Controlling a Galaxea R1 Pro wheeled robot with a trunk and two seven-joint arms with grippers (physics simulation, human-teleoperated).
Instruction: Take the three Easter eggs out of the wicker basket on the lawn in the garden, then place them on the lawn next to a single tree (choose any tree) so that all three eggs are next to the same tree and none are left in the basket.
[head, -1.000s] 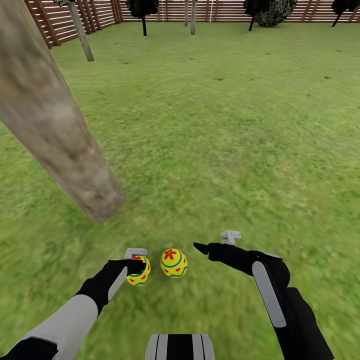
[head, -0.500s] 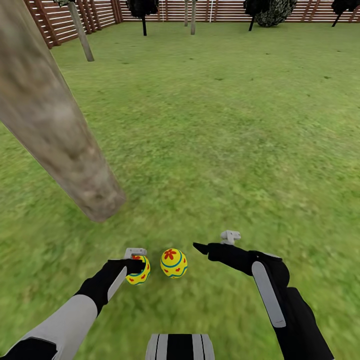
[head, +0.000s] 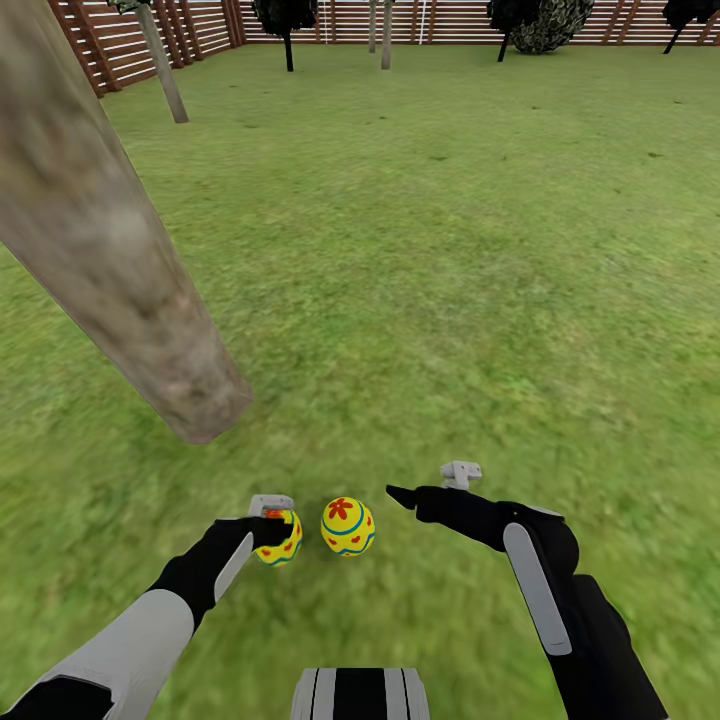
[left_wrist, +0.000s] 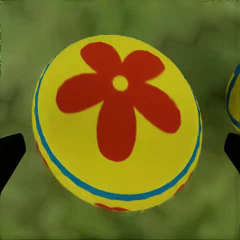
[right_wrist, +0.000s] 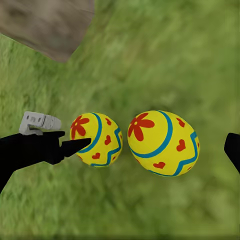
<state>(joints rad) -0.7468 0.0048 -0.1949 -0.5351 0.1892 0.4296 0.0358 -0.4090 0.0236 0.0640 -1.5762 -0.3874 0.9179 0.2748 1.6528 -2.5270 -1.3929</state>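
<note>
Mottled green lawn (head: 450, 260) runs to a far slat fence (head: 330, 20). Two Easter eggs (head: 347, 526) lie near the leaning tree (head: 110, 260); the left hand (head: 272, 530) is spread around one, the right hand (head: 425, 485) spread, empty.

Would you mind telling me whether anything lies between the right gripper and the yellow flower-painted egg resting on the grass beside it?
Nothing visible does. The right gripper hangs open beside the yellow egg with the red flower, with only green lawn between them. The left gripper is at a second yellow egg on the far side. The thick grey-brown trunk stands apart.
</note>
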